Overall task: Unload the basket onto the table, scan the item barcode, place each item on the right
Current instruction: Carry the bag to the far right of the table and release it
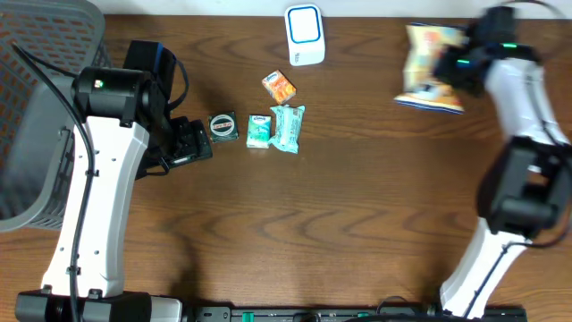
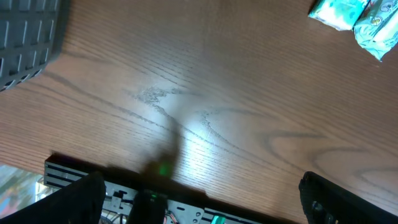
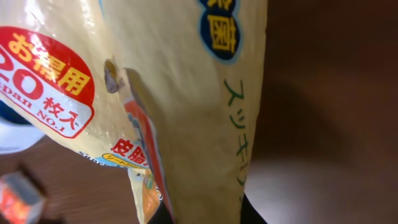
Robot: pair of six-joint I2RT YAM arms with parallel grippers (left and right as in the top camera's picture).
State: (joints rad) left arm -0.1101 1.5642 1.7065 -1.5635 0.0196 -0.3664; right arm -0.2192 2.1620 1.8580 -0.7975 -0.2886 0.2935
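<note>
- Bag [image 1: 424,54] hangs right of the scanner [image 1: 305,36], pinched in my right gripper [image 1: 458,70], likely so I can put it down on that side.
- Left gripper [image 1: 192,143] sits left of the scanner, jaws spread, empty.

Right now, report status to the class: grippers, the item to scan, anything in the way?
Left gripper open, holding nothing. Right gripper shut on yellow packet. Packet apart from white scanner; nothing between them.

Left end effector [image 1: 198,143] spread wide; right end effector [image 1: 450,70] clamped
</note>
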